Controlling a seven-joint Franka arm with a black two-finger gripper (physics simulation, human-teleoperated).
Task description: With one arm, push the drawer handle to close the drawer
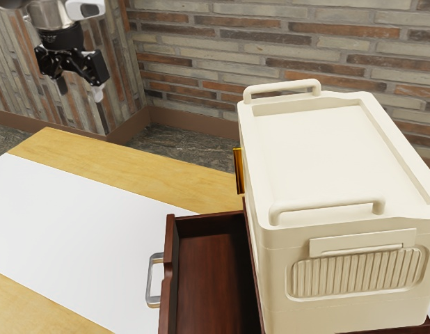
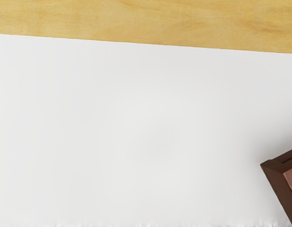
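Task status: the closing stroke remained to be done. The drawer (image 1: 211,278) stood well open, its bare floor exposed and its front panel clear of the dark wooden cabinet (image 1: 427,328) beneath the cream box (image 1: 319,153). The handle (image 1: 149,280) was on the outer face of that panel, over the white mat (image 1: 76,223), with nothing touching it.

Gripper status: you had the gripper (image 1: 80,93) raised well apart from the handle, toward the exterior view's upper left. Its two fingers stood apart with nothing between them. In the wrist view, the hand faced the mat and the wooden tabletop (image 2: 146,21), with a dark wooden corner (image 2: 278,177), probably the drawer's, off to one side.

Remaining work, as judged: you needed to lower the gripper to handle height on the outer side, make contact, then push straight toward the cabinet until the front panel seated. An off-centre push could have skewed the drawer, and an approach set too high could have passed over the handle.
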